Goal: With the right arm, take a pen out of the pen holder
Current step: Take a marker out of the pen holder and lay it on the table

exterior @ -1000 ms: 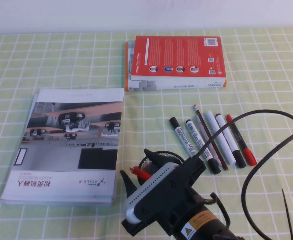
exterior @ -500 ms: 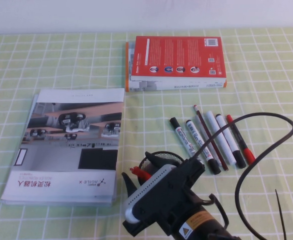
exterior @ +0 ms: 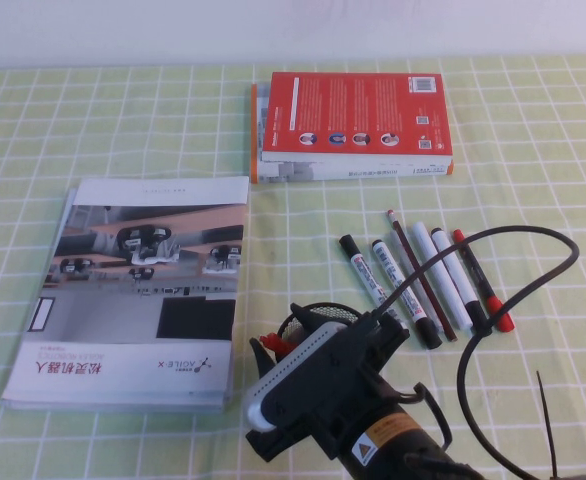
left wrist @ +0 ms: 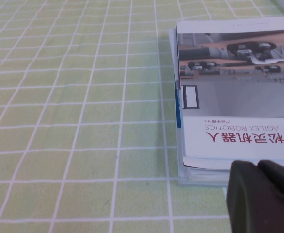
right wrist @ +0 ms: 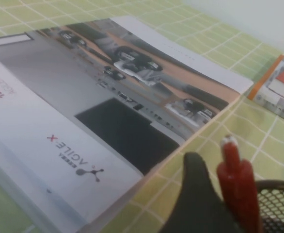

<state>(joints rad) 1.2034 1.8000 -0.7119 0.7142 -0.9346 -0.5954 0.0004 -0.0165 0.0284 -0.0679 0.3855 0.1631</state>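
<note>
At 6 o'clock, the right end effector (exterior: 271, 330) tilts down, spread around the pen holder's (exterior: 325, 312) red pen (right wrist: 235, 177). The left end effector (left wrist: 257, 171) is pressed together beside the booklet (left wrist: 239, 97).

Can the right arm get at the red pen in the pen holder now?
Probably yes: the right pincer is open at the red pen standing in the pen holder, nothing between. The left pincer hangs by the booklet.

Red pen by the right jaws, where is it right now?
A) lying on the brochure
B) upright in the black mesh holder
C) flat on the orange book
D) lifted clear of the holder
B: the red pen stands in the mesh holder, with the right gripper over it, jaws open around the pen. The left gripper sits by the corner of the brochure.
</note>
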